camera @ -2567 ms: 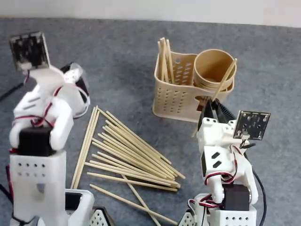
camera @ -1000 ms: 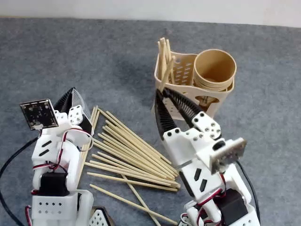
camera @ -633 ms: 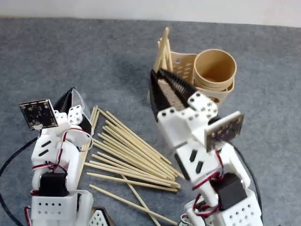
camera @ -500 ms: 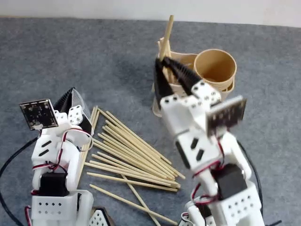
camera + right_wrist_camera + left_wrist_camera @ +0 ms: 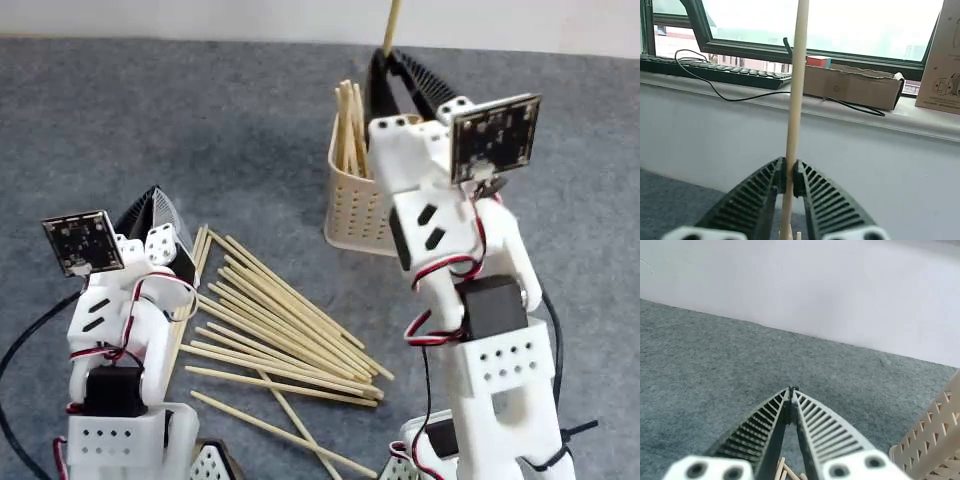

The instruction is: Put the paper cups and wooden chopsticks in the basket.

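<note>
My right gripper (image 5: 387,58) is raised above the beige basket (image 5: 355,215), shut on one wooden chopstick (image 5: 392,24) that points straight up. In the right wrist view the chopstick (image 5: 799,75) passes between the shut fingers of the right gripper (image 5: 790,169). Several chopsticks (image 5: 350,120) stand in the basket's left compartment. The right arm hides the basket's right side. A pile of loose chopsticks (image 5: 275,320) lies on the grey mat. My left gripper (image 5: 157,192) is shut and empty, held well above the mat beside the pile's left end, its tips (image 5: 790,389) over bare mat.
The basket's corner (image 5: 935,440) stands to one side of the left gripper. A pale wall runs along the mat's far edge. Bare grey mat lies left of the basket and beyond the left gripper.
The right arm has swung from the basket's front up over the basket, lifting a chopstick upright. The left arm came down earlier and has kept still for the last second.
</note>
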Robot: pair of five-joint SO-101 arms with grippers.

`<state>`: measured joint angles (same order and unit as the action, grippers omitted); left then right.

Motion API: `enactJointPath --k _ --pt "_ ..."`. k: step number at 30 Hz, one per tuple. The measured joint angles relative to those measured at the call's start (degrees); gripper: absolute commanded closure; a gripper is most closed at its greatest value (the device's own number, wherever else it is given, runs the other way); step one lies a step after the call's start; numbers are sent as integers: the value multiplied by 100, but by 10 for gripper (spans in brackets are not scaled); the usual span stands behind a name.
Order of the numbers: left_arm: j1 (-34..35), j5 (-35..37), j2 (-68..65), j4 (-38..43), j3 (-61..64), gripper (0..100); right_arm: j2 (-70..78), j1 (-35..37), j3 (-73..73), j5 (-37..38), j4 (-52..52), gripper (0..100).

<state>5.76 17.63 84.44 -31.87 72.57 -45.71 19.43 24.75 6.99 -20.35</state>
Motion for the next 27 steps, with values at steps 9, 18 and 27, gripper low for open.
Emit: enactJointPath --k 9,18,27 --pt "0 0 0 0 0 993 62 -229 -44 0 0 991" --pt "0 0 0 0 0 993 501 -369 185 0 0 992" --pt "0 0 0 0 0 993 519 -387 466 0 9 972"
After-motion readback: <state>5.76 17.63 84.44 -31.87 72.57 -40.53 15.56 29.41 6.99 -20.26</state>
